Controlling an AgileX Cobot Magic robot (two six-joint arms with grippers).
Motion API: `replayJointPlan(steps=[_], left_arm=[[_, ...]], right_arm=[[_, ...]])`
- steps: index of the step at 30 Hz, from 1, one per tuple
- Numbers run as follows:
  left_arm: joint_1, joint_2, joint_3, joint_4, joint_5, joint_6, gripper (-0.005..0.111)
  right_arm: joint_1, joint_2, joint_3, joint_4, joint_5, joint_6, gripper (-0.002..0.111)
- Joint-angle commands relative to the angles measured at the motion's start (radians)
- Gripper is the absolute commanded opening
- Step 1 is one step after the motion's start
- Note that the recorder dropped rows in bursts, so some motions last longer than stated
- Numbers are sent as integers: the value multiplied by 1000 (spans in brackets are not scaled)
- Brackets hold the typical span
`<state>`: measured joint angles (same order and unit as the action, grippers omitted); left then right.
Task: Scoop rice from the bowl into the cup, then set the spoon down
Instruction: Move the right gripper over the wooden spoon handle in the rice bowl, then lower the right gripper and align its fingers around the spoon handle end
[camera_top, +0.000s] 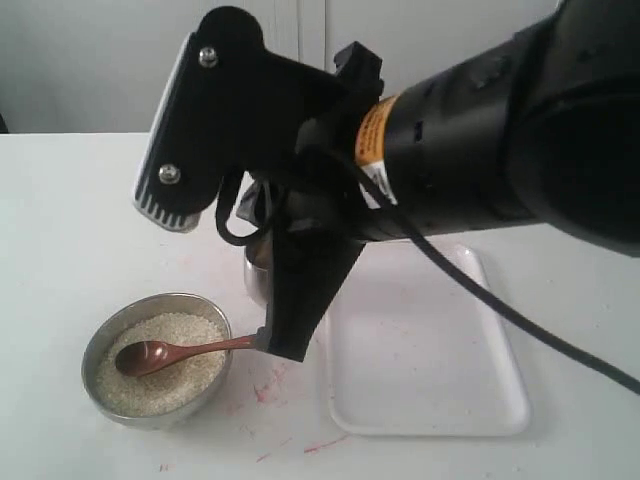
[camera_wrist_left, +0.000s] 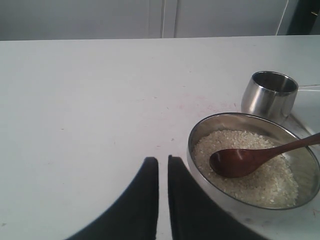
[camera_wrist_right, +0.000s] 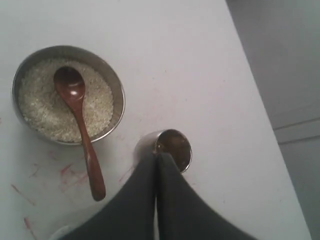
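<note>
right gripper (camera_wrist_right: 156, 159): fingers pressed together on nothing; it hangs over the cup (camera_wrist_right: 175, 145), with the tips above the edge of its rim.
left gripper (camera_wrist_left: 163, 161): fingers all but together with a thin slit between them, empty; well above the table (camera_wrist_left: 90, 100), just beside the bowl (camera_wrist_left: 302, 159).
spoon (camera_wrist_right: 84, 132): free of both grippers. Its scoop lies hollow-up and empty on the rice (camera_wrist_right: 42, 107). The handle crosses the bowl's rim and its end sticks out past it over the table.
rice: a pale bed covering the bottom of the bowl.
cup: upright, near the bowl but apart from it, between the bowl and the tray (camera_top: 430, 350). Its inside is dark and shaded, so I cannot tell whether any rice is in it.
step: a judgement only. With the spoon lying loose and both grippers empty, this is either the reach for the spoon or the finish with the spoon set down. The cup's hidden contents would decide it.
next move: if the scooping is not yet done, the right jaws must part. The wrist must shift from over the cup to the handle's free end, descend astride the slim handle, and close without levering the scoop up or nudging the bowl.
writing: an orange-yellow label (camera_top: 374, 135) on the right arm (camera_top: 480, 130), its dark print too small to read. No brand shows on the cup, bowl, spoon or tray.
</note>
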<state>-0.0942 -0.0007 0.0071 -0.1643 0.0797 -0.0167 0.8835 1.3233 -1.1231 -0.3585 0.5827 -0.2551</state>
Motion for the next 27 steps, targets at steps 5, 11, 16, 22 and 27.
replayJointPlan(steps=[5, 11, 16, 22, 27], left_arm=[[2, 1, -7, -7, -3, -2, 14], [2, 1, -7, -7, -3, -2, 14], [2, 1, -7, -7, -3, -2, 14], [2, 1, -7, -7, -3, -2, 14], [2, 1, -7, -7, -3, -2, 14]], right_arm=[[2, 97, -147, 25, 272, -144, 0], [-52, 176, -248, 205, 425, -318, 0], [-115, 239, -310, 260, 546, -378, 0], [-254, 275, -364, 557, 610, -571, 0], [-359, 290, -365, 782, 603, -718, 0]])
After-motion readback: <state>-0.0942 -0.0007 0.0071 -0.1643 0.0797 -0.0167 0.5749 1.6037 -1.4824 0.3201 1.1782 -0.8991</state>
